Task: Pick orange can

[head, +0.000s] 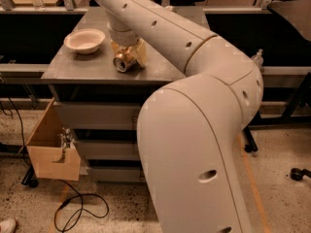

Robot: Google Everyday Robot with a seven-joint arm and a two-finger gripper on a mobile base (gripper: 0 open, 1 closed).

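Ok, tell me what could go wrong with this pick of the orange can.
1. The orange can lies on its side under the gripper, so it may roll away across the cabinet top, possibly toward the near edge.
2. The cream bowl stands close beside it; a sideways slip could knock it.

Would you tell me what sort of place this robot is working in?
Probably a robotics lab or workshop: a grey drawer cabinet, loose cable on a speckled floor, and a cardboard box. The gripper is at the orange can atop the cabinet.
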